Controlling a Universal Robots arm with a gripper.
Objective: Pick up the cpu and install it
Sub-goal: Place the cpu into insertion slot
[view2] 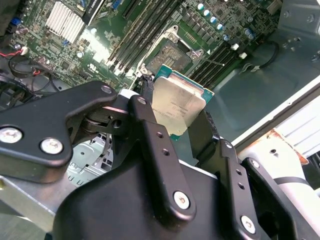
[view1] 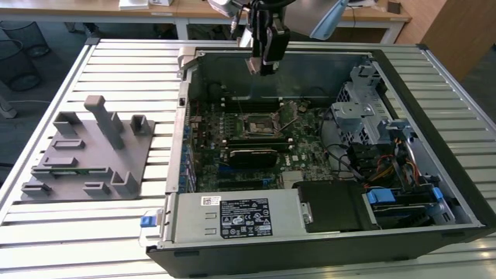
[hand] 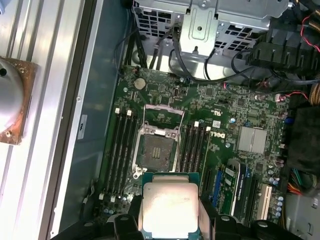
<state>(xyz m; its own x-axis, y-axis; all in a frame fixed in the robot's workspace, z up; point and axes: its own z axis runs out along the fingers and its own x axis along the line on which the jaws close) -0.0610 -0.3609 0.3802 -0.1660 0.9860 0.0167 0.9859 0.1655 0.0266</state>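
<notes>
Claw point(view2: 176, 112) clenched on the cpu point(hand: 169, 207) by its edges, held above the motherboard point(hand: 225, 112) near the open socket point(hand: 156, 149); carry step, seating likely demands square, level alignment

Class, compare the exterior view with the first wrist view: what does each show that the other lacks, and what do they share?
From the exterior view: the grey fixture on the slatted table, and the gripper above the case. From the first wrist view: the cpu held between the fingers. In both: the motherboard and its empty socket.
</notes>
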